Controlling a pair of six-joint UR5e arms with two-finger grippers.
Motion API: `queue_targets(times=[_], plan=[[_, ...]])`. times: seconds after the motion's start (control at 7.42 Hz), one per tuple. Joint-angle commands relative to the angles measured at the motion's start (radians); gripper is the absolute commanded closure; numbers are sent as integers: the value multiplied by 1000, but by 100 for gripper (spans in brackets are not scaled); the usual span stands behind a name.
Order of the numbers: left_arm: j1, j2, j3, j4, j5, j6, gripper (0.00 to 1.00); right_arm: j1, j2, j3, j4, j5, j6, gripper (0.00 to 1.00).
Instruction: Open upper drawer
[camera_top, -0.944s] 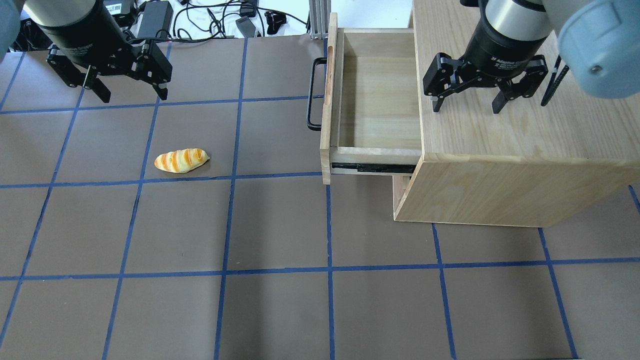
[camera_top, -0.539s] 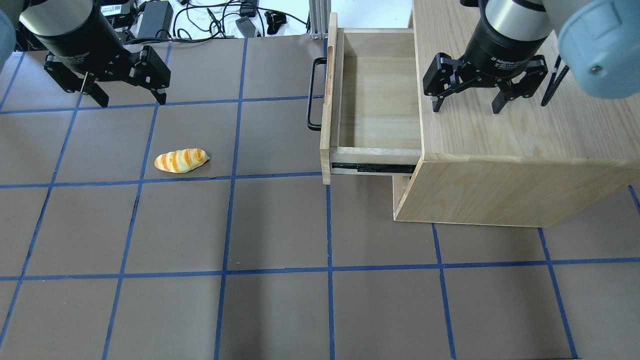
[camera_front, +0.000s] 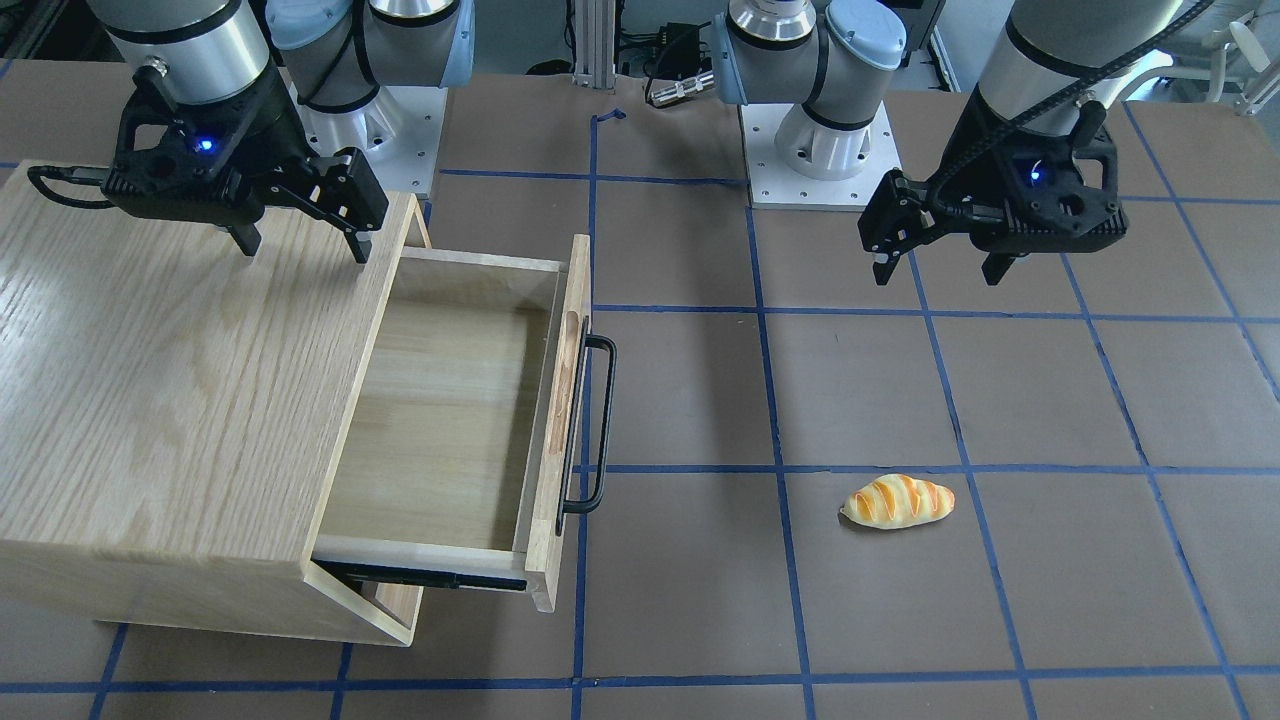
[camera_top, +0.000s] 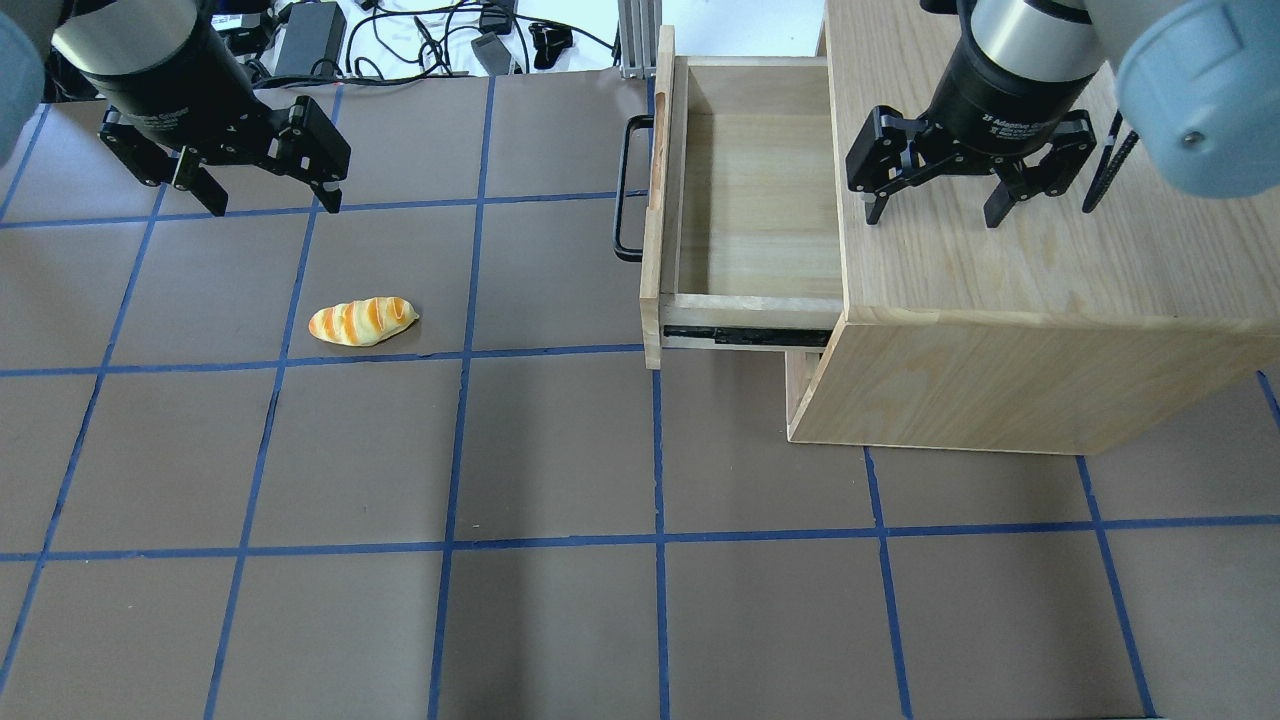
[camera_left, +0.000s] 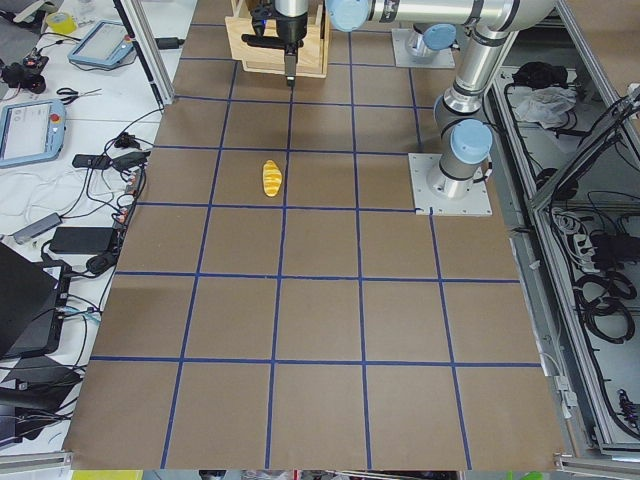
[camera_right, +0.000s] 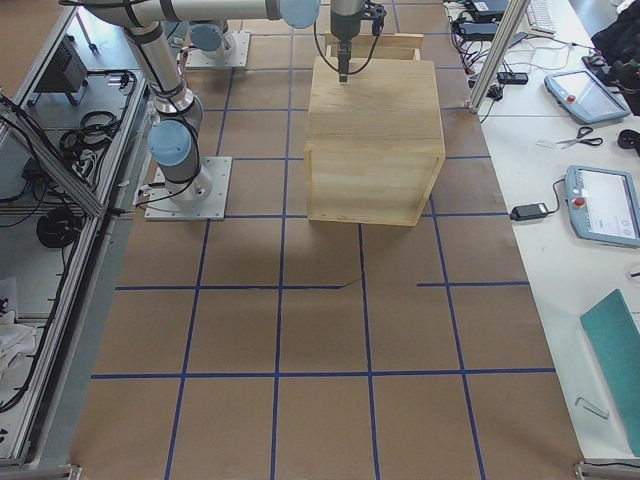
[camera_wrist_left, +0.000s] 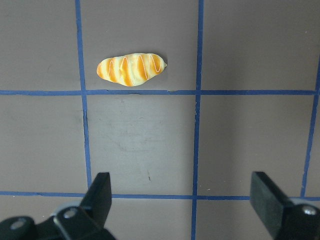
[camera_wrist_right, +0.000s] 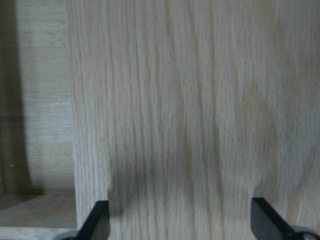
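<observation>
A brown, matte tabletop (camera_top: 560, 450) is marked into large squares by blue tape. On the robot's right side of it stands a boxy cabinet (camera_top: 1050, 290) of pale oak with strong wavy grain.

The upper drawer (camera_top: 760, 210) is slid far out of the cabinet's face that looks toward the robot's left. It is a shallow open box of smooth light wood, empty inside, with a black metal runner showing under its near side. The top edge of the flat front panel is straight.

The right hand (camera_top: 932, 215), black with two fingers, hovers over the cabinet's top, just behind the edge where the drawer comes out. Its fingers are spread wide and grip nothing.

The left hand (camera_top: 272, 205) hangs over bare tabletop well apart from the cabinet, beyond the drawer front. It is also spread wide and empty.

A long black bar handle (camera_top: 618, 190) sits on the drawer front, on the side away from the cabinet. Its long axis runs parallel to the cabinet face, crosswise to the pull direction. It lies between the two hands. The right hand is nearer the drawer box, while the left hand faces the handle's open side.

The drawer looks already opened, so little seems left to do.

A small glossy bread roll (camera_top: 362, 321), yellow with orange stripes, lies well apart from the cabinet, near the left hand.
</observation>
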Motion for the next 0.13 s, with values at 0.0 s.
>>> queue_targets(times=[0.0], plan=[[1,4,-2,-1,-1,5,0,0,0,0,0,-1,0,0]])
